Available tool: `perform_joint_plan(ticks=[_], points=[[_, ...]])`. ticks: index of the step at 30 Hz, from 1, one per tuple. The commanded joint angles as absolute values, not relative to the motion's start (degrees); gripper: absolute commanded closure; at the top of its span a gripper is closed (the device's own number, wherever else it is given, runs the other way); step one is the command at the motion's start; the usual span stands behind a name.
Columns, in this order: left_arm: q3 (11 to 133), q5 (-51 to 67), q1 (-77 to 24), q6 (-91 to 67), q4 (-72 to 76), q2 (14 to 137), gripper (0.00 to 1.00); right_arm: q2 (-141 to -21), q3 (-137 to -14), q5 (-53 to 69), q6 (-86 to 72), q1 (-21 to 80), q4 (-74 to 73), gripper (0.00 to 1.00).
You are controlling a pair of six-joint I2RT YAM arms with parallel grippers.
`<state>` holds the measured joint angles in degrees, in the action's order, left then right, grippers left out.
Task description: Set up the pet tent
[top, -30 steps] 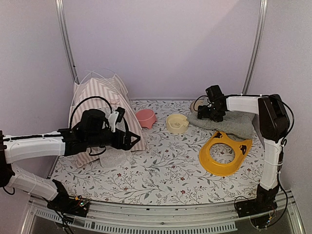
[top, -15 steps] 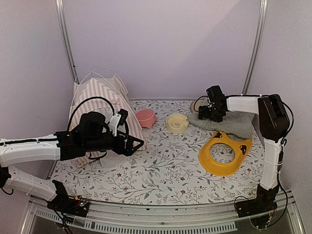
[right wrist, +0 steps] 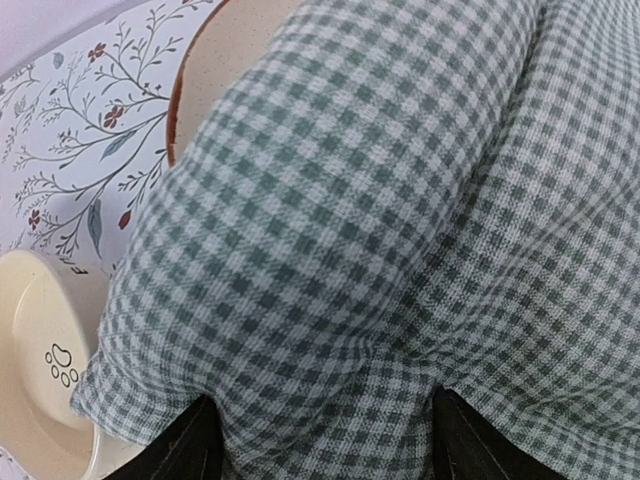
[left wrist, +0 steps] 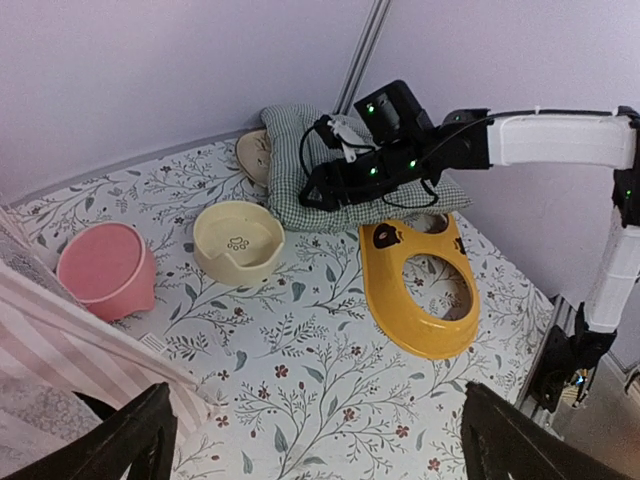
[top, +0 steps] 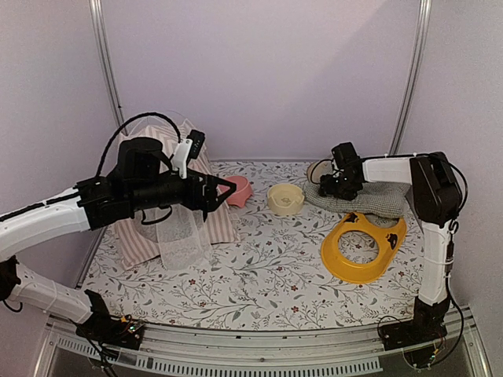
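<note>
Lifted and swung toward the back since a second ago, the left arm now carries the left fingers [top: 225, 188] well above the worktop [top: 267, 275]. In the overhead view they stand in front of the pink bowl [top: 244, 192]. They are spread wide and hold nothing; the left wrist view looks out between them across the worktop.

The pet tent [top: 134, 243] stands at the far left corner of the worktop, close to the left wall. Its pink-and-white striped side faces the middle. With the arm raised, the white sheer flap [top: 182, 242] at its front now hangs in plain sight.

The right arm has hardly shifted. The right fingers [top: 327, 188] press down into the left end of the green checked cushion [top: 373, 198], and fabric bulges up between them. I cannot tell whether they are clenched on it or only resting against it.

A cream bowl [top: 284, 199] sits between the pink bowl and the cushion, near the cushion's left edge. A yellow ring with cat ears [top: 361, 250] lies flat just in front of the cushion.
</note>
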<state>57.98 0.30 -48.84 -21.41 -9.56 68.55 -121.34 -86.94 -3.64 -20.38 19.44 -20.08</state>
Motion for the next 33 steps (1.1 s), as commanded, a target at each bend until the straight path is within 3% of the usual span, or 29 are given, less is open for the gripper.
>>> perform_joint_plan(ticks=[1,6,9,21,29,33], points=[[62.17,-1.82,-48.34,-16.53,-14.15,69.65,0.01,-125.97,-86.13,0.27,-21.28,19.60,-21.00,0.33],[64.43,-2.63,-47.45,-15.90,-14.70,71.06,0.01,-122.76,-86.77,-0.94,-21.06,19.44,-21.45,0.71],[67.08,-1.27,-45.92,-14.30,-15.70,71.48,0.00,-119.54,-88.80,-2.14,-20.45,19.25,-23.41,1.00],[66.46,4.45,-43.69,-15.10,-8.36,72.75,0.01,-100.86,-85.08,-5.82,-21.63,22.95,-28.11,1.00],[61.12,7.12,-44.24,-17.20,-3.13,73.21,0.00,-86.57,-68.38,-8.27,-29.02,35.61,-25.18,1.00],[58.10,7.15,-44.78,-18.10,-1.50,73.59,0.01,-85.47,-61.15,-5.53,-34.99,44.64,-19.22,0.97]])
